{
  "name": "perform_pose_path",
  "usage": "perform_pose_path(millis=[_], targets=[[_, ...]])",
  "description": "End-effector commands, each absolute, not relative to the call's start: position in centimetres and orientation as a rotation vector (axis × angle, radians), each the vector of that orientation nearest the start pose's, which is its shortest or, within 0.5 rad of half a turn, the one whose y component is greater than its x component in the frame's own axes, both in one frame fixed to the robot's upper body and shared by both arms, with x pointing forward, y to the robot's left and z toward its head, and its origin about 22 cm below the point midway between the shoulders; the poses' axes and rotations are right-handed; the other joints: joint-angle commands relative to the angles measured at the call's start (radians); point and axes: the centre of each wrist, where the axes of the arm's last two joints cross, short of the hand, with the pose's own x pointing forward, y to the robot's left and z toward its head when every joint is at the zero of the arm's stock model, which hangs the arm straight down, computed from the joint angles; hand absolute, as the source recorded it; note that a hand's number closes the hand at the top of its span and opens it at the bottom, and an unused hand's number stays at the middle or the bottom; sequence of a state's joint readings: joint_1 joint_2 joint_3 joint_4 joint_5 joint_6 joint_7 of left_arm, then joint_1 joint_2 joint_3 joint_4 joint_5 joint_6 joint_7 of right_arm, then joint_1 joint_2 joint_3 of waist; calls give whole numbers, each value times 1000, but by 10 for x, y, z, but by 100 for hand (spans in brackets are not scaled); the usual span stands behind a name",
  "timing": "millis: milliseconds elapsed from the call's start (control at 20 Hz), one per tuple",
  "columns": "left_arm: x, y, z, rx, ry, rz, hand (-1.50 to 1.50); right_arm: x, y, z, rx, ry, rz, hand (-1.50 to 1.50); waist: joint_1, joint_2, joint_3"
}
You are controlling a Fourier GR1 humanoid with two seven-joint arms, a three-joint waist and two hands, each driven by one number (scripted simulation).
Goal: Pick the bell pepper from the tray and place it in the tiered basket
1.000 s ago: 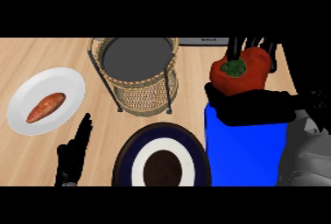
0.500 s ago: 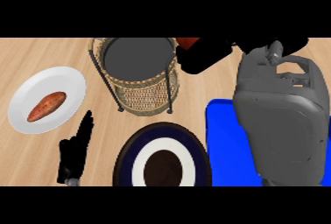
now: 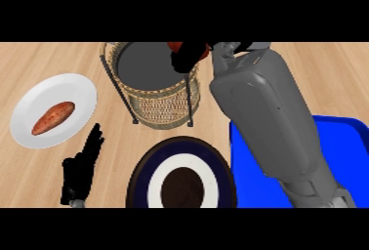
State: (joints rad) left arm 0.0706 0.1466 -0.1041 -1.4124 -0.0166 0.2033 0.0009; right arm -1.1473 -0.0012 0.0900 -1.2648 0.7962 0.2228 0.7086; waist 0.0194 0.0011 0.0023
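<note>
Right black hand (image 3: 186, 57) over the far rim of the round woven wicker tiered basket (image 3: 155, 105), fingers curled round the red bell pepper (image 3: 178, 47), of which only a small red patch shows past the dark fingers at the top edge of the view. Pepper thus off the blue tray (image 3: 249, 166) and above the basket's grey top tier, just at its rim, apparently not yet resting on it. Step in hand, by judgement: the placing. To do it well: carry the pepper further in toward the middle of the grey tier, clear of the dark wire upright beside the hand, lower until it sits, only then spread the fingers, then lift straight up so as not to catch the rim. Left black hand (image 3: 81, 168) resting on the wooden desk (image 3: 43, 61) at lower left, fingers straight and pressed together, pointing up. Near it a white plate (image 3: 69, 88) with an orange sweet potato (image 3: 52, 118), and a dark blue plate with a white ring (image 3: 144, 171) and a dark brown centre. Hidden or hard to make out: most of the pepper, its stem, the gap between pepper and tier; much of the tray behind the grey right forearm (image 3: 267, 112); lower tiers of the basket.
</note>
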Motion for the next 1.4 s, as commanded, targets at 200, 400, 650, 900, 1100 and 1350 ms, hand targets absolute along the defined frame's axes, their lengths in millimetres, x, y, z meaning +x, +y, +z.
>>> perform_pose_path(millis=[200, 400, 650, 900, 1100, 1350], targets=[[223, 255, -50, 243, -1291, -36, 0, 398, -34, 242, -778, -1532, 829, 150, -4, 3, -3], [227, 236, -48, 240, -1321, -33, 0, 400, -18, 222, -701, -1521, 737, 150, 14, 4, -3], [219, 251, -52, 214, -1322, -69, 0, 415, -41, 189, -459, -1454, 569, -150, 34, 10, -3], [221, 227, -58, 234, -1306, -53, 0, 417, -44, 197, -320, -1565, 385, -150, 29, 10, -2], [233, 233, -45, 219, -1307, -71, 0, 417, -45, 199, -233, -1615, 266, -150, 15, 6, -2], [222, 246, -55, 264, -1312, -32, 0, 419, -59, 226, -397, -1738, 11, -150, -14, -2, -3]])
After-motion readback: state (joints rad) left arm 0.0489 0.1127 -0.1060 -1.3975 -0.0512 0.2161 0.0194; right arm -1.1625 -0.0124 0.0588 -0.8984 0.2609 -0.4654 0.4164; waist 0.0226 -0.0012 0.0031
